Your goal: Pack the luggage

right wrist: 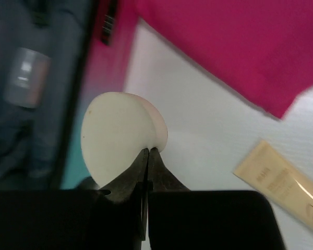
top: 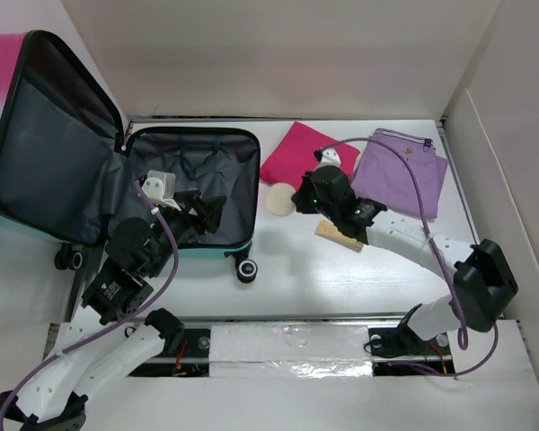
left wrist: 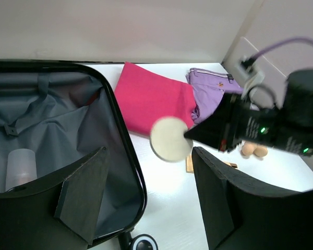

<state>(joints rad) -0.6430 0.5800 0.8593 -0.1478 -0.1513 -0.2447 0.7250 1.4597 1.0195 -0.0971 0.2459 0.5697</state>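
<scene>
luggage (top: 242, 135) is open on the left side of the table (top: 341, 278), with the lid propped up at the far left showing its dark grey lining and the base lying flat with its wheels toward me. a small translucent bottle (left wrist: 21, 169) lies inside the base on the lining.

left gripper (top: 207, 211) hangs over the base near its right wall. in its wrist view the fingers (left wrist: 83, 198) are spread wide and hold nothing.

right gripper (right wrist: 147, 153) is pinched tight on the edge of a round cream disc (right wrist: 117, 135), with the jaws nearly meeting on its rim. the disc sits just to the right of the luggage wall, between it and a folded pink cloth (top: 296, 151). i can't tell if the disc touches the table.

the pink cloth lies at the back of the table, and a folded purple cloth bag (top: 400, 171) sits just beside it on the right, overlapping its edge in the left wrist view. a tan tube (top: 340, 236) lies on the table under the right arm, near the disc and apart from the luggage.
</scene>
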